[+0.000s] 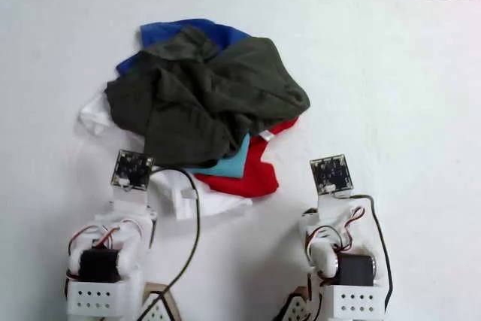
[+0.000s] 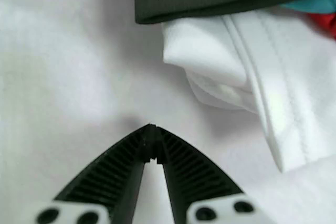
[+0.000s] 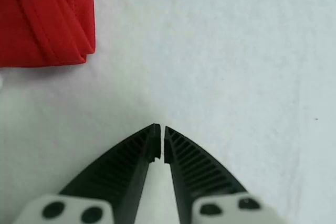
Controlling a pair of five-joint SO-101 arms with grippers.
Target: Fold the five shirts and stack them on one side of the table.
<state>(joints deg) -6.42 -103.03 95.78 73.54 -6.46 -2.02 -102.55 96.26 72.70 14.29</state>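
Five shirts make one crumpled heap (image 1: 197, 122) left of centre on the table (image 1: 406, 73), slightly wider than deep, with no clear direction. The dark green shirt (image 1: 218, 80) is on top and the blue shirt (image 1: 173, 31) is at the far side. The white shirt (image 1: 203, 201), light blue shirt (image 1: 229, 162) and red shirt (image 1: 252, 174) poke out toward the arms.

Left wrist view: the left gripper (image 2: 152, 128) has its jaws pressed together over bare table. The white shirt's fold lies just ahead and aside, untouched, its seams running away from the jaws.

Right wrist view: the right gripper (image 3: 160, 128) has its jaws closed and empty. The red shirt's corner lies ahead and aside, apart.
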